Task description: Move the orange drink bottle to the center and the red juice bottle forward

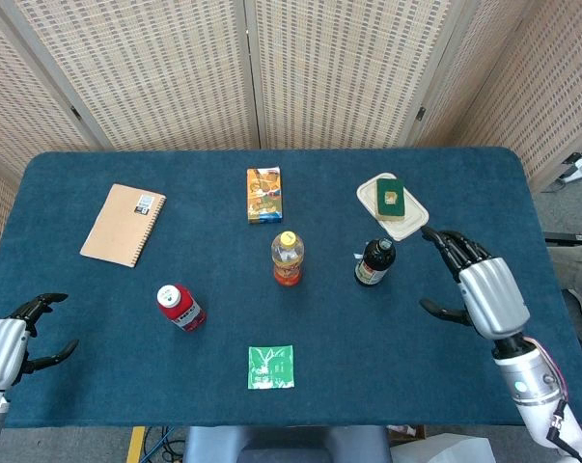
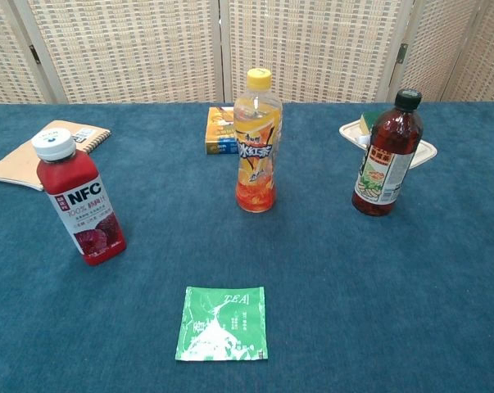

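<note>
Head view: our right hand (image 1: 484, 289) hovers empty, fingers spread, right of the dark bottle (image 1: 374, 261); our left hand (image 1: 11, 342) empty, fingers apart, at the table's (image 1: 522, 193) near-left edge; orange bottle (image 1: 287, 258) upright mid-table | Chest view: red bottle (image 2: 79, 199) upright at left, orange bottle (image 2: 256, 141) centre, tea packet (image 2: 224, 322) in front.

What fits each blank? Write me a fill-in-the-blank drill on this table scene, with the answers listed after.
1. The orange bottle has a ____ cap.
2. The red bottle has a ____ cap.
3. Flat on the cloth in front of the orange bottle lies a green ____ packet.
4. Both the left hand and the right hand hold ____.

Answers: yellow; white; tea; nothing
</note>
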{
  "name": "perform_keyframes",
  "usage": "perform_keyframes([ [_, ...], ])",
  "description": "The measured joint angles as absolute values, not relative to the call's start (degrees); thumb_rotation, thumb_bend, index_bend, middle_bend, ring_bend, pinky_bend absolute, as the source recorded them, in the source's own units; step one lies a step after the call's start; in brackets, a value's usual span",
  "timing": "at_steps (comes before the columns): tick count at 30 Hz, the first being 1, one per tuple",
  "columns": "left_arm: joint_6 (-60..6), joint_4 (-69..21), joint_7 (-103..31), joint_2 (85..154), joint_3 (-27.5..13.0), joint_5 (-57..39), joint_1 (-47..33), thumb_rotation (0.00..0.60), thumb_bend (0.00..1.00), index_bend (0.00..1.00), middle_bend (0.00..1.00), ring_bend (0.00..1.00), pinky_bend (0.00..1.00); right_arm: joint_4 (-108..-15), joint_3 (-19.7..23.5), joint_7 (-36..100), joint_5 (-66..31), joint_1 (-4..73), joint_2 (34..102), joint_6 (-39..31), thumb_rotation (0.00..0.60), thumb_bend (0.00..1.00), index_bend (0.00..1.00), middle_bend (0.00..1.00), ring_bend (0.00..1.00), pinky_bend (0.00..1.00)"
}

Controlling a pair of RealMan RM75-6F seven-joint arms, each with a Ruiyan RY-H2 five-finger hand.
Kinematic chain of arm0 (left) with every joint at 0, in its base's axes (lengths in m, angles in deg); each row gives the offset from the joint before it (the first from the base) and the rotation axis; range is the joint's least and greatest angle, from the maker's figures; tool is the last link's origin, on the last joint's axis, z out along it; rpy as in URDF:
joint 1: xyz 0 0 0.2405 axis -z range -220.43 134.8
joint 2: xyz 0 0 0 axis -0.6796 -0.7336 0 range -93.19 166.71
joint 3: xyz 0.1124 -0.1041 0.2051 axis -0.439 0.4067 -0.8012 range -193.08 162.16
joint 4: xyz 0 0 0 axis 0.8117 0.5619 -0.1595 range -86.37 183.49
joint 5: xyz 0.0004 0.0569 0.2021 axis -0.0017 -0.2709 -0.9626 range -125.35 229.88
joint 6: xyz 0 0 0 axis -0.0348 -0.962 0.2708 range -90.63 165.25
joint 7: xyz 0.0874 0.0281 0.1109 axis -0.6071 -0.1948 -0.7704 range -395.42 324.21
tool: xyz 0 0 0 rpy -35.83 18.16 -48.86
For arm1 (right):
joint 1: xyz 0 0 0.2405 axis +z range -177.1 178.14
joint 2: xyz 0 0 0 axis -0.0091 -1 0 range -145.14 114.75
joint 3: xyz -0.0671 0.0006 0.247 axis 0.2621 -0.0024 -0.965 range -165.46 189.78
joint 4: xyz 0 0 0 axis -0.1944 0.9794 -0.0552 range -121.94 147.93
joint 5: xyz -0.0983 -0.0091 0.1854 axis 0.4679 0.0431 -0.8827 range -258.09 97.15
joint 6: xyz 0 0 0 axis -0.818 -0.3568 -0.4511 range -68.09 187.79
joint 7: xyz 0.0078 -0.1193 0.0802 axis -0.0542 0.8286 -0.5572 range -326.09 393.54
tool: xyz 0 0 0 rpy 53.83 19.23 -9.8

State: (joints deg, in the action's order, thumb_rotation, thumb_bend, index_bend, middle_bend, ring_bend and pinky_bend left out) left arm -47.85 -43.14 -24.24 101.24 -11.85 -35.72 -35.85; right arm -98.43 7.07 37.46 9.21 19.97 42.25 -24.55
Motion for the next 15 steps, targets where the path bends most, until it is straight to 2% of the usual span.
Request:
perform_keyframes([
  [3,-45.95,-44.15,-23.41,101.05,-11.71,-35.31,-34.89,0.6,0.18,0.15,0.28,0.28,0.54,-95.7,8.78,34.12,12.27,17.36,42.14,-27.59,0.6,0.1,0.09,0.23,0.17,0.35],
  [7,-42.75,-45.82,-21.53,100.42,-11.46,-34.78,-33.05,0.6,0.18,0.1,0.21,0.19,0.45,-92.28,10.36,30.55,15.31,14.54,42.53,-31.18,0.6,0.1,0.1,0.23,0.17,0.35],
  [15,-37.78,-47.03,-18.54,100.88,-10.62,-33.56,-29.53,0.6,0.17,0.08,0.12,0.11,0.34,-88.51,11.72,25.0,20.2,10.61,43.11,-37.48,0.6,0.1,0.1,0.23,0.17,0.35],
])
